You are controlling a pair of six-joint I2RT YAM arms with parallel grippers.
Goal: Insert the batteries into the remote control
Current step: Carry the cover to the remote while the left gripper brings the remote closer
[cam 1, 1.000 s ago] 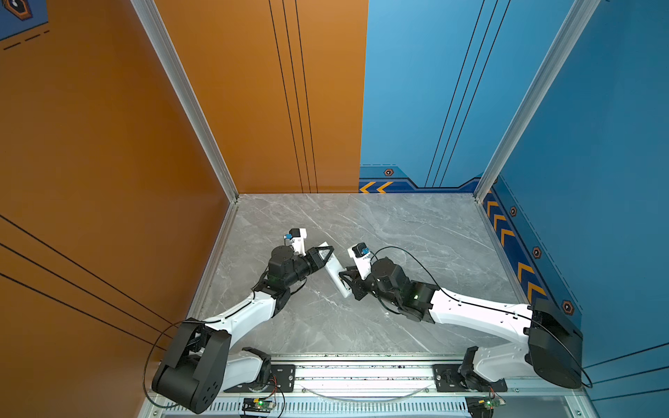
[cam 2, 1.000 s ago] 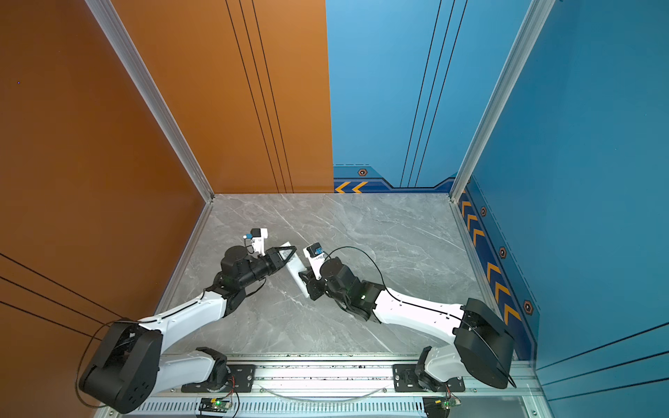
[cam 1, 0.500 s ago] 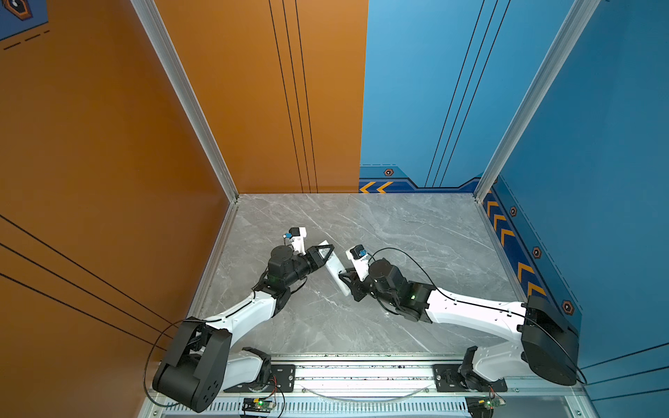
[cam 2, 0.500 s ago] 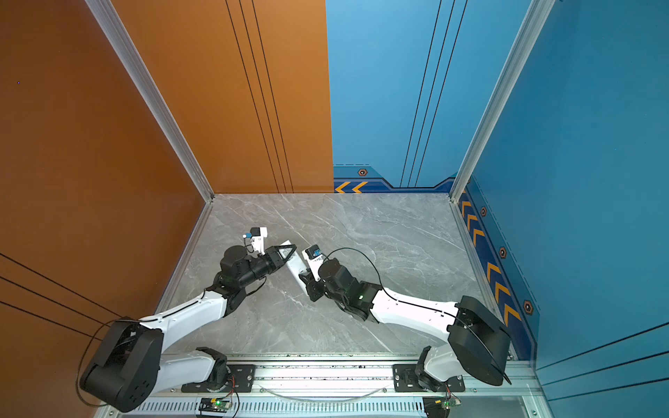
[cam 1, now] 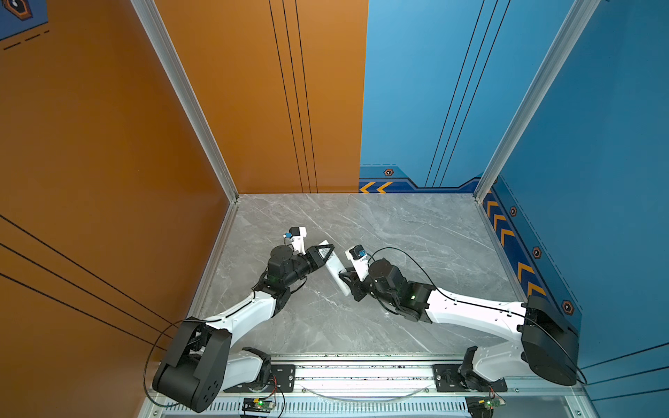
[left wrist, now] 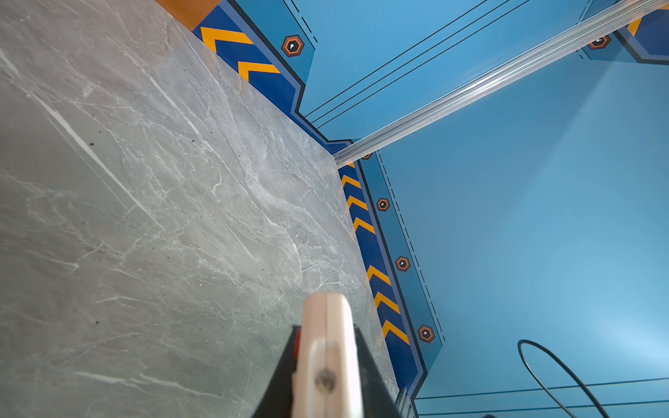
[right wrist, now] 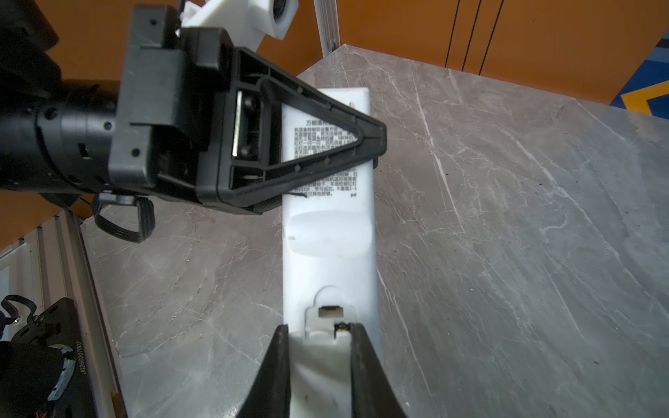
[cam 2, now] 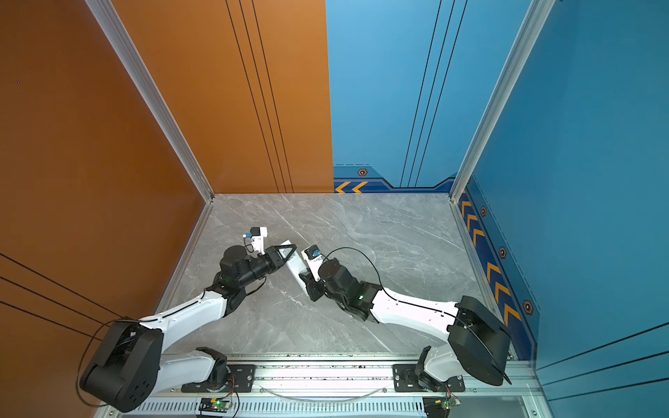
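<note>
In a top view my left hand [cam 1: 330, 251] clenched the remote [cam 1: 336, 270] at eleven o'clock, my right hand [cam 1: 347, 284] at five; seemingly light, slick.

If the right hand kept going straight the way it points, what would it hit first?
The right hand points at the remote it grips. Straight on, it would probably meet the remote itself first, with the left hand clamped across its far end.
</note>
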